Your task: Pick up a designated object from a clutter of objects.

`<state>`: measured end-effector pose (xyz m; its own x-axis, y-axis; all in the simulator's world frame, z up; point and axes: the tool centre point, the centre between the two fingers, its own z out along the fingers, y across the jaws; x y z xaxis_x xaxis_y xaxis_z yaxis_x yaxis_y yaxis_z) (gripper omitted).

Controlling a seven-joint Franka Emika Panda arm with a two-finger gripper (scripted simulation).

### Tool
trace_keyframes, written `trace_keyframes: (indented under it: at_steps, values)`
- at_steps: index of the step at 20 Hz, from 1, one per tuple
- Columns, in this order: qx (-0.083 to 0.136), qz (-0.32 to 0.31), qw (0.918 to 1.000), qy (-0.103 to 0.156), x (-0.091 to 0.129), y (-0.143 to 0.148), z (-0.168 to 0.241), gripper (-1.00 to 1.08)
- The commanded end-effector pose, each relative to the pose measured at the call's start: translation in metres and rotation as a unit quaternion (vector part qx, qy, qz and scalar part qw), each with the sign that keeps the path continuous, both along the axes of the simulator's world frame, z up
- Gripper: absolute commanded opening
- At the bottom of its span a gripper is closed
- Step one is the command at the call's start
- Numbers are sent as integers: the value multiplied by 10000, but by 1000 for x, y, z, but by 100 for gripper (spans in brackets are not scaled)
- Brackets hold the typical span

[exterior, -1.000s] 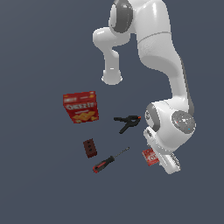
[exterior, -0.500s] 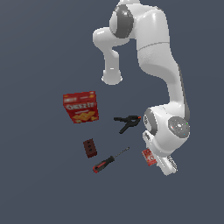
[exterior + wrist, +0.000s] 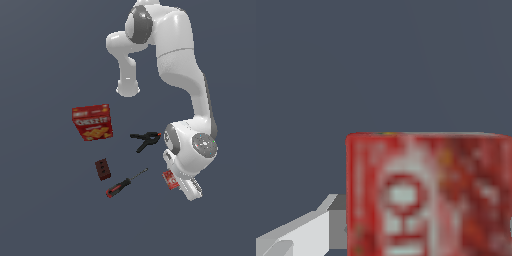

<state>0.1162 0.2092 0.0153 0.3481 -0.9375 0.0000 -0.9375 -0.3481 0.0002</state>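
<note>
The arm (image 3: 187, 75) rises from its base (image 3: 128, 89) at the far side, bends over at a high shoulder and comes down steeply to a bulky wrist (image 3: 197, 147) at the near side, toward the exterior view's right. Below the wrist the hand angles down onto the floor (image 3: 50, 210), and the gripper (image 3: 176, 181) sits right at the small red box (image 3: 170, 179). A good part of the box's red face shows beside the white hand in the exterior view; the rest is hidden behind it. In the wrist view the box (image 3: 428, 195) fills much of the picture, red with blurred white lettering, and one pale finger (image 3: 301, 232) lies against its side. The other finger is out of sight, so whether the gripper has clamped the box or stands loose around it cannot be told.

Just to the exterior view's left of the box lies the screwdriver (image 3: 125, 183), its red-and-black handle nearer and its thin shaft pointing toward the wrist. A little farther back is the dark red block (image 3: 102, 169), apart from the screwdriver. The black clamp (image 3: 145, 140) with orange tips lies close beside the wrist, between it and the cracker box (image 3: 92, 122), which rests farthest to the exterior view's left, upright, its face toward the camera. None of these touches the hand or lies between it and the small box.
</note>
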Motion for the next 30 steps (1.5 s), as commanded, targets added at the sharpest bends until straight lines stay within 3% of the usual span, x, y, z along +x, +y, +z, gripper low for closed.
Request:
trace_keyframes:
  at_steps: [1, 13, 30]
  values:
    - [0, 0, 10000, -1, 0, 0, 0, -100]
    - [0, 0, 10000, -1, 0, -18, 48, -100]
    - [5, -1, 10000, 1, 2, -88, 232, -100]
